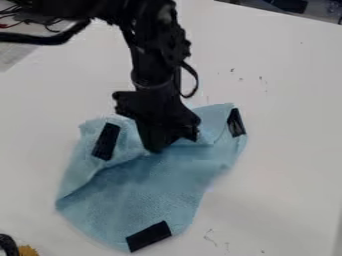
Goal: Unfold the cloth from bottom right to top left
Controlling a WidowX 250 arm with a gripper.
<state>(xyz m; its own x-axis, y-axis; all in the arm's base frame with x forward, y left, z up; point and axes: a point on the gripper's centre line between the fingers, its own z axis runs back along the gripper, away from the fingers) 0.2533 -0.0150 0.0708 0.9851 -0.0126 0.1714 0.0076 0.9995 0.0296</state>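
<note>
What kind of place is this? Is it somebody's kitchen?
It looks more like a robot lab or workshop, though I can't be sure. There's a black robot arm over a big white table, wires at the upper left, and a blue cloth under the arm.

Cloth (150, 187) partly behind end effector (155, 149)

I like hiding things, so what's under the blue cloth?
I can't tell what's under the cloth, because it covers that spot. Around it you can see white table.
</note>
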